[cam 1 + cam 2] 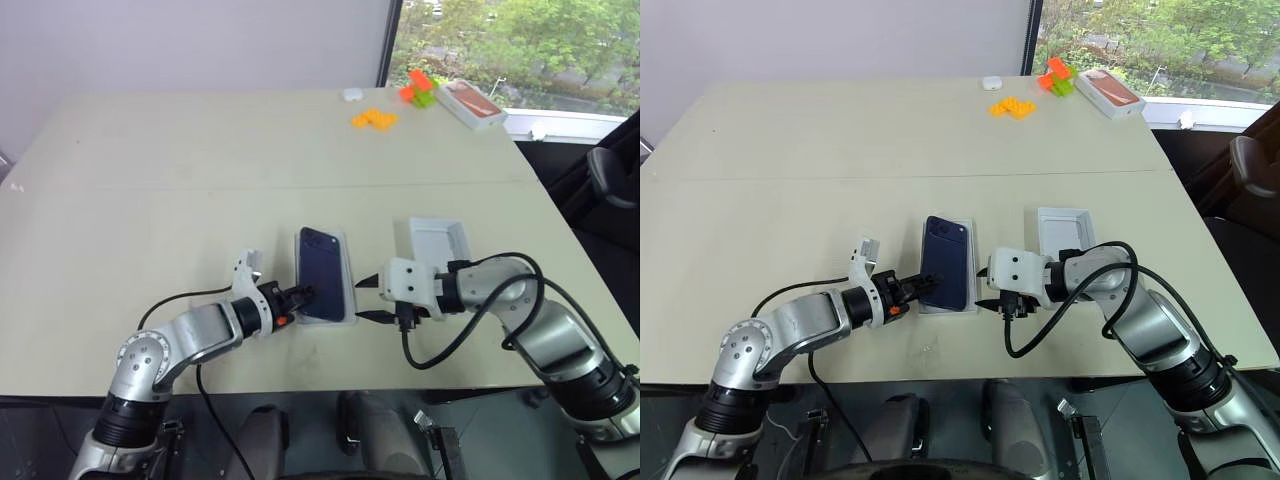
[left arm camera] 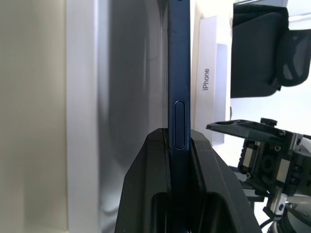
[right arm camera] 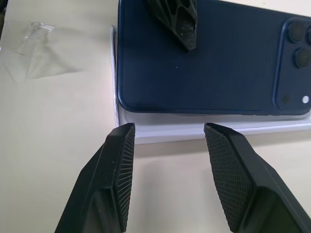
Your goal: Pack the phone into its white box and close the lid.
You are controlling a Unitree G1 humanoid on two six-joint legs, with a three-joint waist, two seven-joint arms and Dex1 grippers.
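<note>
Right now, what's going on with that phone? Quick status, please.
Left fingers shut on the phone, over the white box. Right fingers open beside it. Lid waiting nearby. Nothing in the way.

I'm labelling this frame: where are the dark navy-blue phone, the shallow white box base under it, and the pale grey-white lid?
Dark navy-blue phone (image 1: 322,272), left eye view, middle of its back.
Shallow white box base (image 3: 194,131), right wrist view, long rim.
Pale grey-white lid (image 1: 437,240), left eye view, plain inside.

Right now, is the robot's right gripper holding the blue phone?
No. In the right wrist view the right gripper hangs open beside the white box, its fingers apart with nothing between them, short of the phone.
</note>
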